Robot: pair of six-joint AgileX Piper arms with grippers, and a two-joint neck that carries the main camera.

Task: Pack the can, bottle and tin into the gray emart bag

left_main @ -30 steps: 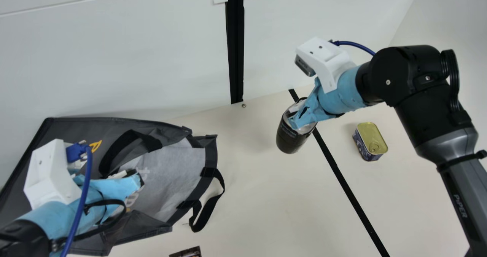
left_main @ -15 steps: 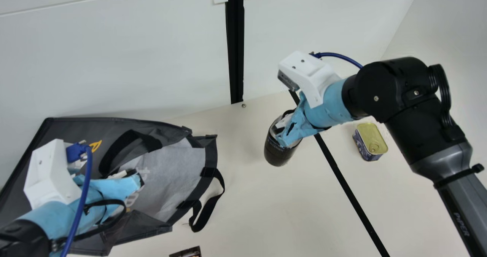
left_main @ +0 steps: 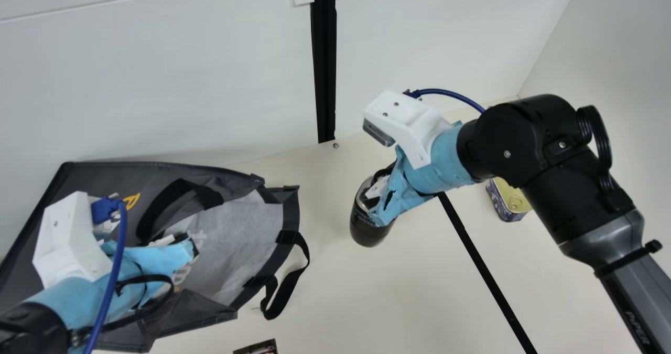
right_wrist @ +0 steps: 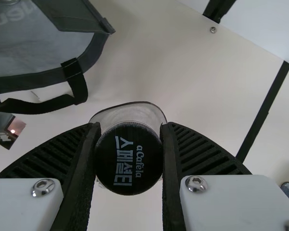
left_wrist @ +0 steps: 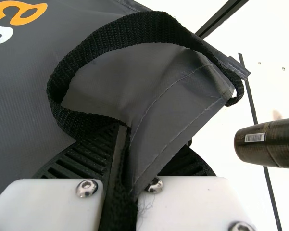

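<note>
My right claw (right_wrist: 130, 126) grips the bottle (left_main: 368, 232) above the table (left_main: 419, 296); my left claw (left_main: 184, 245) pinches the edge of the gray emart bag (left_main: 290, 212). The tin (left_main: 506, 202) sits on the table. Going in low, I could snag the loose handle (left_main: 295, 285) and drag the mouth shut. White print (right_wrist: 124, 166) marks the bottle's cap (right_wrist: 108, 161).

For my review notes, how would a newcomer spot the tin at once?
On the cream table, find the black stripe. To its right in the main view, partly behind the right arm, sits a low tin with rounded corners. Its gold pull-ring lid and dark blue printed side set it apart from the dark bottle in the right tool.
</note>
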